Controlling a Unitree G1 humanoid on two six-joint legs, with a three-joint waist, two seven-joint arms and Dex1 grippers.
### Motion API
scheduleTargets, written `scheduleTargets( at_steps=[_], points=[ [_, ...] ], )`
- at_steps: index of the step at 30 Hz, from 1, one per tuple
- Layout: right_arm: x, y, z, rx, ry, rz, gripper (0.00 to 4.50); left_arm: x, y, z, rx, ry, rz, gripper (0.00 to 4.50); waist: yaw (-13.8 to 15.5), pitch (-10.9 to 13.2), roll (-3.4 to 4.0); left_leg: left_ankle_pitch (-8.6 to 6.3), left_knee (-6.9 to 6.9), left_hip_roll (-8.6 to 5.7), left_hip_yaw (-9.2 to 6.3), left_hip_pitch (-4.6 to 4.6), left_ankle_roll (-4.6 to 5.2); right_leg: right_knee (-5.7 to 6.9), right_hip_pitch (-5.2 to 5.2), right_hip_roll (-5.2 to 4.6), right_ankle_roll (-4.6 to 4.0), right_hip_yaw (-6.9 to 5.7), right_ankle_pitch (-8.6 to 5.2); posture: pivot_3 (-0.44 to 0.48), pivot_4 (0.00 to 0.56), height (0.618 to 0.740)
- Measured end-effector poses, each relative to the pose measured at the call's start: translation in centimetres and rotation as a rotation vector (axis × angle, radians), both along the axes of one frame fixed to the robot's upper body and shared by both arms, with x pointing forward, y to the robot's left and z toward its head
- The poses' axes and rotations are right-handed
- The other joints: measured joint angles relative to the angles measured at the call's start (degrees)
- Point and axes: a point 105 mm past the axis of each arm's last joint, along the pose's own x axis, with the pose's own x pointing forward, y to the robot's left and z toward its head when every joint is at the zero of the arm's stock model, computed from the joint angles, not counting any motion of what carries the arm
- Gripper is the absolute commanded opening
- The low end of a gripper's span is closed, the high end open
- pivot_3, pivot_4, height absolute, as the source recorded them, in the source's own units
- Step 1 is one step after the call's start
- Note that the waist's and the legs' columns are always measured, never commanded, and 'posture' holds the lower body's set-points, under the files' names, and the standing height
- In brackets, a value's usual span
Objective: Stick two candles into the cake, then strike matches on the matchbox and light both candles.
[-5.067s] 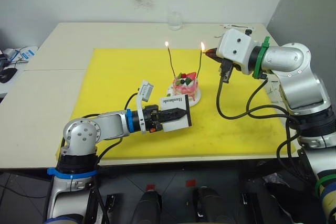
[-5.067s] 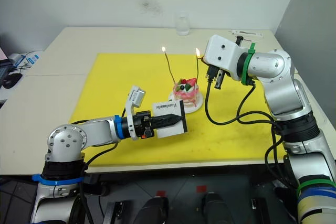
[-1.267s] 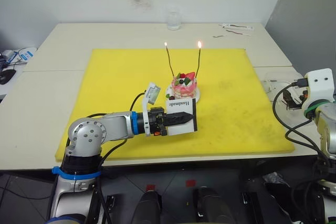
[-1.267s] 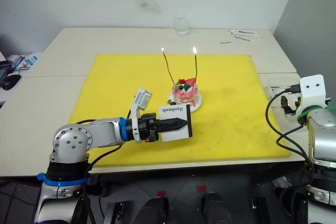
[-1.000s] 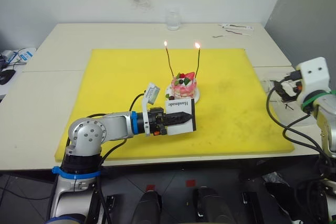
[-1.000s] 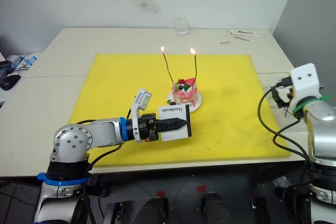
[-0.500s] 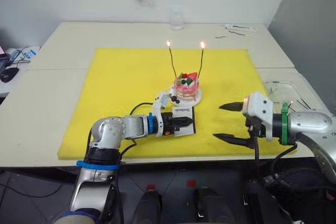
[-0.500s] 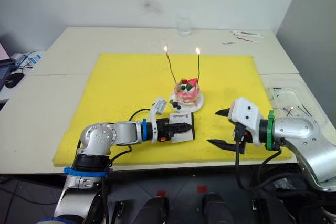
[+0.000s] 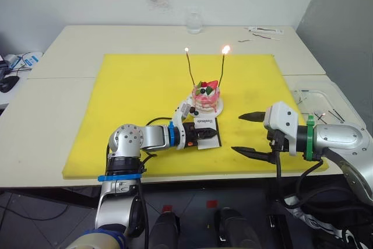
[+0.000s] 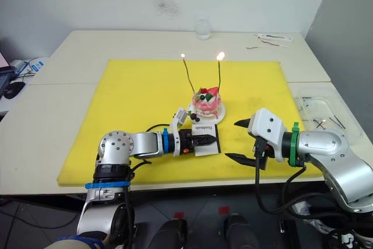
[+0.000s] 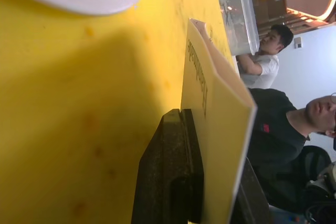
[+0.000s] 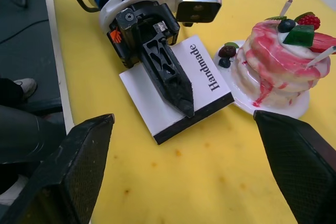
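Two lit candles (image 9: 192, 69) in pink cake (image 9: 207, 95)

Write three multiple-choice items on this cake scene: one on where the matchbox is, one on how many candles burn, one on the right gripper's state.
1. Where is the matchbox?
A. on the yellow mat just in front of the cake
B. beside the glass at the table's far edge
C. on top of the cake

2. How many candles carry a flame?
A. none
B. one
C. two

3. What state is the right gripper in?
A. shut on a match
B. open and holding nothing
C. shut on a candle

Answers:
1 A, the matchbox lies on the yellow mat in the left gripper, next to the cake.
2 C, both candles show flames.
3 B, the right gripper has its fingers spread.
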Motion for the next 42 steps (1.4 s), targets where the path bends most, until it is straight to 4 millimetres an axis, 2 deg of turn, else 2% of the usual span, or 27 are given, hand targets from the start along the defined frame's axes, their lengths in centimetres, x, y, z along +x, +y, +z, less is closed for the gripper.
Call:
scheduleTargets(
  at_steps=[9, 15, 25, 28, 36, 42],
  points=[
    [1.0, -0.5, 0.4, 0.001, -0.037, -0.043, 4.46, 0.3, -0.2, -0.3, -0.001, 0.033, 0.021, 0.0, 0.0, 0.0, 0.0, 0.0, 0.0, -0.02, 0.0, 0.0, 0.0, 0.0, 0.01, -0.01, 0.0, 0.0, 0.0, 0.0, 0.15, 0.74],
    [1.1, -0.4, 0.4, -0.006, -0.046, -0.043, 4.5, 0.2, -0.2, -0.6, 0.02, 0.044, 0.014, 1.66, 0.0, 0.0, 0.0, 0.0, 0.0, -0.02, 0.0, 0.01, 0.0, 0.0, 0.01, -0.01, 0.0, 0.0, 0.0, 0.0, 0.15, 0.74],
    [1.2, -0.3, 0.3, 0.0, -0.051, -0.042, 4.5, 0.2, 0.1, 0.6, 0.002, 0.019, -0.025, 4.49, -0.3, 0.0, -0.01, 0.01, 0.01, 0.03, 0.0, 0.13, -0.01, 0.05, 0.07, 0.03, -0.01, 0.0, 0.0, 0.0, 0.15, 0.74],
    [1.2, -0.1, 0.1, 0.005, -0.05, -0.031, 4.5, 0.2, 1.2, 0.9, 0.031, 0.013, -0.032, 4.49, -0.7, 0.0, 0.01, 0.01, 0.0, 0.09, 0.01, 0.18, -0.01, 0.08, 0.07, 0.07, -0.04, 0.01, 0.0, 0.0, 0.15, 0.74],
    [1.5, -0.2, -0.2, 0.006, -0.047, -0.037, 4.5, 0.5, 5.9, 1.7, 0.151, -0.03, 0.033, 4.49, -1.6, 0.0, 0.01, 0.01, -0.02, 0.13, 0.0, 0.19, -0.02, 0.1, 0.07, 0.11, -0.03, 0.01, 0.01, 0.0, 0.15, 0.74],
    [1.9, -0.4, -0.5, 0.01, -0.038, -0.048, 4.5, 0.4, 7.3, 1.9, 0.192, -0.052, 0.057, 4.49, -1.5, 0.0, 0.01, 0.01, -0.02, 0.1, 0.0, 0.15, -0.02, 0.07, 0.06, 0.06, -0.02, 0.01, 0.01, 0.0, 0.15, 0.74]
  ],
)
